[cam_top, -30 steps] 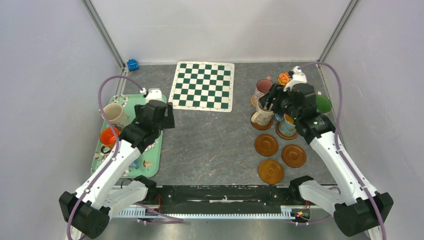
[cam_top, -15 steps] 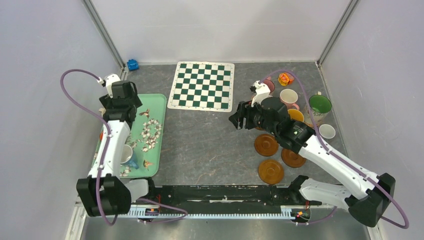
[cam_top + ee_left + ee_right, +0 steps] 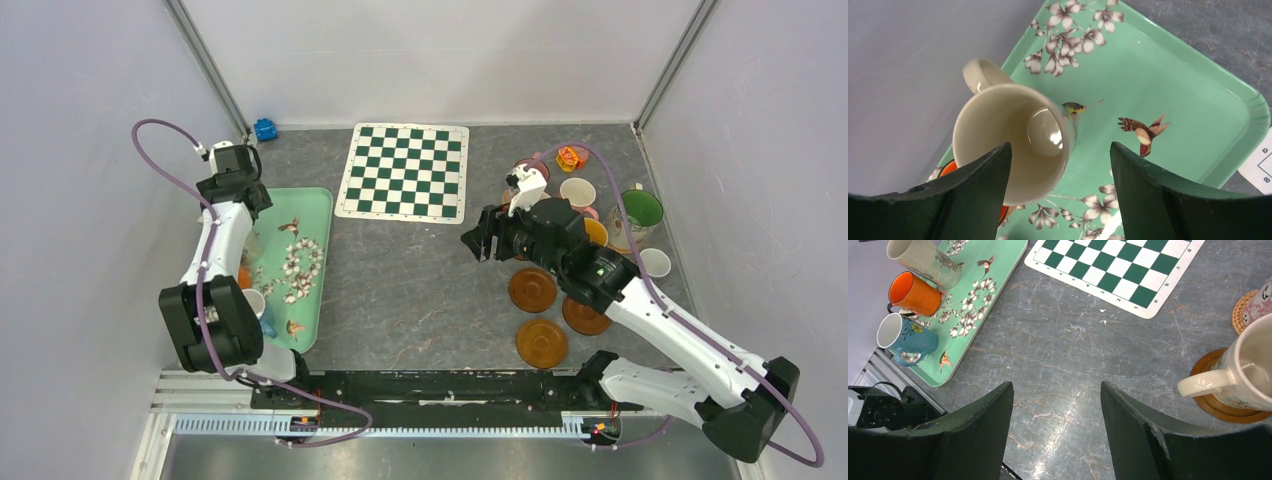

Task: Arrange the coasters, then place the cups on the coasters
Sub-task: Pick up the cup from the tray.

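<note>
My left gripper (image 3: 1060, 150) hangs open over the far-left corner of the mint-green tray (image 3: 1173, 90). A cream cup (image 3: 1013, 135) stands there, its rim partly between the fingers and next to the left one. An orange cup (image 3: 948, 167) peeks out behind it. In the top view the left gripper (image 3: 243, 205) is at the tray's far end. My right gripper (image 3: 478, 240) is open over bare table, left of the cups. Three brown coasters (image 3: 532, 289) lie bare. A cream patterned cup (image 3: 1253, 370) sits on a brown coaster (image 3: 1223, 407). A blue cup (image 3: 905, 337) stands on the tray.
The green-and-white chequered mat (image 3: 405, 170) lies at the back centre. A small orange-yellow toy (image 3: 570, 157) sits behind the cups on the right, among them a green-lined cup (image 3: 640, 208) and a small white cup (image 3: 655, 262). A blue object (image 3: 265, 129) sits in the far-left corner by the wall.
The left arm swung from the tray's right edge to its far-left corner, above the cream cup, and its jaws narrowed a little. The right arm moved left, away from the cups, over bare table.
</note>
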You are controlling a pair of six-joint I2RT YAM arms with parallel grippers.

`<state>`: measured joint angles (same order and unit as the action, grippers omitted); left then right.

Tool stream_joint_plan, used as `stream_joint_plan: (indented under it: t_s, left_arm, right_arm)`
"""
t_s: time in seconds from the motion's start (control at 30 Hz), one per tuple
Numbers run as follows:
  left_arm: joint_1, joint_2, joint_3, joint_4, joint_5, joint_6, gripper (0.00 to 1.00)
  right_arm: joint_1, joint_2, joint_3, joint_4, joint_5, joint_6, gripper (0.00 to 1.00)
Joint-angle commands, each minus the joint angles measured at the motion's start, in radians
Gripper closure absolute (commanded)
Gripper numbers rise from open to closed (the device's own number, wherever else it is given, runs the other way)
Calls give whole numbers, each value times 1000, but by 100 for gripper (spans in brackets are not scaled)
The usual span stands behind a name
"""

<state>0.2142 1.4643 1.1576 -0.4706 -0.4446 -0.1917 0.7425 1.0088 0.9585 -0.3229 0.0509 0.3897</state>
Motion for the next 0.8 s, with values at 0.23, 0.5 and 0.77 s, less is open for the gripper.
stream_joint_plan:
  t_s: [0.23, 0.5, 0.77]
  left_arm:
    - [65, 77, 65, 67, 93, 64, 28]
    - [65, 131, 40, 77, 173, 64, 36]
    - [64, 142, 59, 40, 164, 92, 60]
  right_arm:
    - [4, 0, 90, -33, -13, -39, 33]
    - [5, 7, 93, -27, -17, -20, 33]
    - [6, -12, 48, -17, -26, -7, 33]
